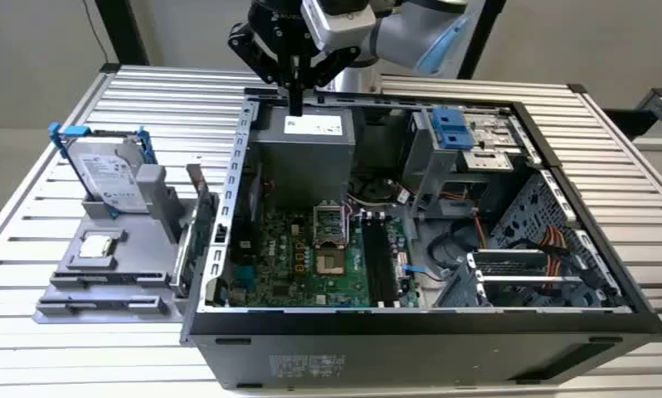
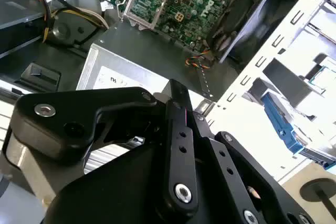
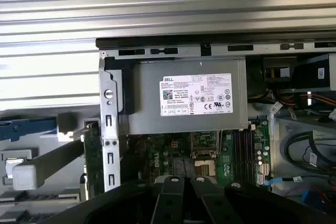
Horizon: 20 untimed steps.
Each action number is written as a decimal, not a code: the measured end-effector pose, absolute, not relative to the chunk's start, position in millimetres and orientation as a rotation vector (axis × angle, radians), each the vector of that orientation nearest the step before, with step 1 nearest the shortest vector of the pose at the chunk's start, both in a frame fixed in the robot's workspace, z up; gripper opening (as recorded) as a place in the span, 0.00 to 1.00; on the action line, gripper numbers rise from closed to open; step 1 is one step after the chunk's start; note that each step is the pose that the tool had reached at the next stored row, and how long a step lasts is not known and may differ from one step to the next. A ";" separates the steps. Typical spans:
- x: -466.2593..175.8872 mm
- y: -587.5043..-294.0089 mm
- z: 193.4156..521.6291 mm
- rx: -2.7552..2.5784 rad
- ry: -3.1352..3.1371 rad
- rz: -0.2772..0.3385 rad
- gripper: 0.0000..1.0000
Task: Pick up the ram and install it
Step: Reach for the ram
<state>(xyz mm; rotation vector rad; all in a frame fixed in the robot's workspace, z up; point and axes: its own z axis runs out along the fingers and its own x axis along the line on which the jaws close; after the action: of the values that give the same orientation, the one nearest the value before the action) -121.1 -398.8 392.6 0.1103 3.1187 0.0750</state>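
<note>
My gripper hangs above the far wall of the open computer case, over the grey power supply. Its black fingers lie pressed together with nothing between them. A thin strip that may be the ram stands on edge in the grey holder outside the case, on the exterior view's left; I cannot make it out for certain. The green motherboard lies on the case floor, and its long black slots stand bare, also seen as the slots in the first wrist view.
The holder also carries a silver hard drive in a blue frame, a small square chip and a larger green card on edge. Cables and a drive cage crowd the case on the exterior view's right. A ribbed metal table lies underneath.
</note>
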 end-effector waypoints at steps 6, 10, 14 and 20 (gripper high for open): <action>-121.2 -398.8 392.6 0.111 3.119 0.075 0.00; -121.2 -398.8 392.6 0.111 3.119 0.075 0.00; -123.4 -398.8 392.6 0.110 3.119 0.075 0.00; -133.9 -398.8 392.6 0.111 3.119 0.075 0.00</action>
<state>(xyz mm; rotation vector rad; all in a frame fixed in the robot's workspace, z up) -133.9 -398.8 392.6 0.1106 3.1192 0.0750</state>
